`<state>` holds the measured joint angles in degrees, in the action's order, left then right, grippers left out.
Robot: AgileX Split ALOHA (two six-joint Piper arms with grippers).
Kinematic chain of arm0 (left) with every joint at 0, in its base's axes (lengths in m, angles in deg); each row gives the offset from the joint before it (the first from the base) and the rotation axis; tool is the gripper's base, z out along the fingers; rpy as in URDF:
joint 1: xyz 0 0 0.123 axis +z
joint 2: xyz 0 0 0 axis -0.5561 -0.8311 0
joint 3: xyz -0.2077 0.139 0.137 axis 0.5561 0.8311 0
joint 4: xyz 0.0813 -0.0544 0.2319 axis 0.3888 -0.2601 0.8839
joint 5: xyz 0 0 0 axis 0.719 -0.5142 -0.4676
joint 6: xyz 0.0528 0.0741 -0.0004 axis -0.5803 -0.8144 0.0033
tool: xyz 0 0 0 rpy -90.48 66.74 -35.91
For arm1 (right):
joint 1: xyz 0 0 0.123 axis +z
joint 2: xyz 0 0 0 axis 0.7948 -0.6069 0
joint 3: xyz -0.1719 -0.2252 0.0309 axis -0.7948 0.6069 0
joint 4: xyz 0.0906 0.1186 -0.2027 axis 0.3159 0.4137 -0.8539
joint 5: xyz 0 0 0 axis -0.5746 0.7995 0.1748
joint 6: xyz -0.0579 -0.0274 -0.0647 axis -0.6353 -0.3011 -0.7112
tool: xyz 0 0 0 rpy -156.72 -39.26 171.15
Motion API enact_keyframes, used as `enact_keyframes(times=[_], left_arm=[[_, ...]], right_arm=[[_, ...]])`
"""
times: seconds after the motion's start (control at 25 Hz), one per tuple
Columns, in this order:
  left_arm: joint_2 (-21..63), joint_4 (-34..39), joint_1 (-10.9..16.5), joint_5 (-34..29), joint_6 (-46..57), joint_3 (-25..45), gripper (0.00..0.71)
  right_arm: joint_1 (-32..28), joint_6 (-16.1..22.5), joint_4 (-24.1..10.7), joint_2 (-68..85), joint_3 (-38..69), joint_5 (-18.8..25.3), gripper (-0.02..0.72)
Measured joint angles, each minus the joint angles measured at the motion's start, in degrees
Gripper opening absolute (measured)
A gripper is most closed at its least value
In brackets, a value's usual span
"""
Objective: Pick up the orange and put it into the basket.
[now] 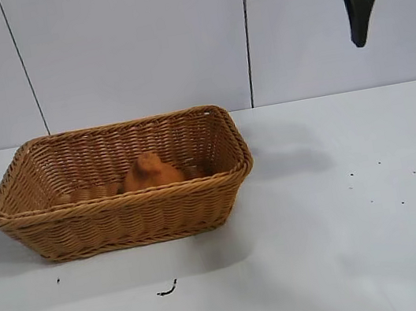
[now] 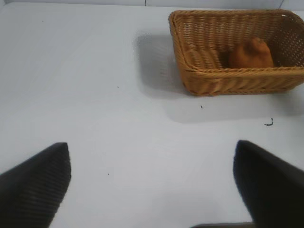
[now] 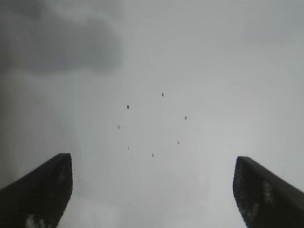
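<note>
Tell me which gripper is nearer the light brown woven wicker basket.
Right, probably. The right gripper hangs open, high beside the basket; the left gripper, open, sits farther off across the table.

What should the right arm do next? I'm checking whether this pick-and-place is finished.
Probably just park. The orange already lies inside the basket, and the right gripper hangs open and empty high above the table, off to the basket's right. The left gripper is open over bare table, holding nothing.

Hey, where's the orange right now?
In the exterior view the orange lies inside the basket, on its floor near the front wall, left of the table's middle.
</note>
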<state>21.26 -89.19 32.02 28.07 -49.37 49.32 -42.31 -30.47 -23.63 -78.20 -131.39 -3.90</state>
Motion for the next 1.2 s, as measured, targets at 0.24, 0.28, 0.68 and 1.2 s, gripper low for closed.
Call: enact_keyframes(times=[0.24,0.28,0.68,1.2], left_arm=[[0.00,0.00,0.00,0.00,0.00,0.00,0.666],[0.00,0.00,0.00,0.00,0.00,0.00,0.666],[0.00,0.00,0.00,0.00,0.00,0.00,0.666],[0.00,0.00,0.00,0.00,0.00,0.00,0.666]], right_arm=[[0.22,-2.41,-0.06,19.26,15.93,-1.38,0.631],[0.22,-2.94,-0.06,22.61,18.62,-2.33,0.631],[0.22,-5.60,0.54,50.88,37.66,-10.51,0.631],[-7.44,-5.60,1.77,64.36,37.66,-11.67,0.631]])
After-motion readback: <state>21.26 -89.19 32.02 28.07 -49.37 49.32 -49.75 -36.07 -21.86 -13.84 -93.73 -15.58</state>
